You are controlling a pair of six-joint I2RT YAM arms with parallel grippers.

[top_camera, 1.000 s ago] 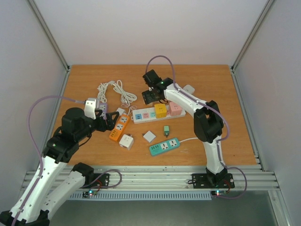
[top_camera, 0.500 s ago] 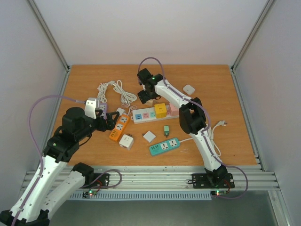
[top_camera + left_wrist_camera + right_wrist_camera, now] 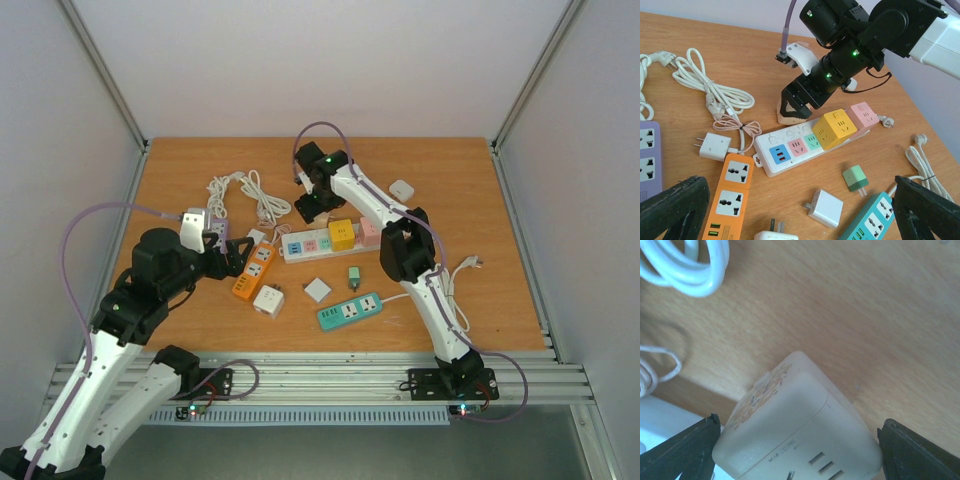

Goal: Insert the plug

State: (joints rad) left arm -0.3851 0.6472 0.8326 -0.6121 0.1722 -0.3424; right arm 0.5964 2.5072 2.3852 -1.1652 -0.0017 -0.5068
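Adapter (image 3: 790, 405), cream, between fingers (image 3: 685, 450) of right pincer (image 3: 797, 442), grip unclear; left pincer (image 3: 797, 192) wide apart over orange strip (image 3: 732, 195).

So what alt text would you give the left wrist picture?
The right gripper grips a cream cube adapter on a wooden table, just behind a white power strip carrying a yellow cube and a pink cube. A white charger, white cords and an orange power strip lie nearby.

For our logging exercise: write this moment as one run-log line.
right tool: straddles cream adapter, grip unclear | left tool: open, empty | adapter: unplugged
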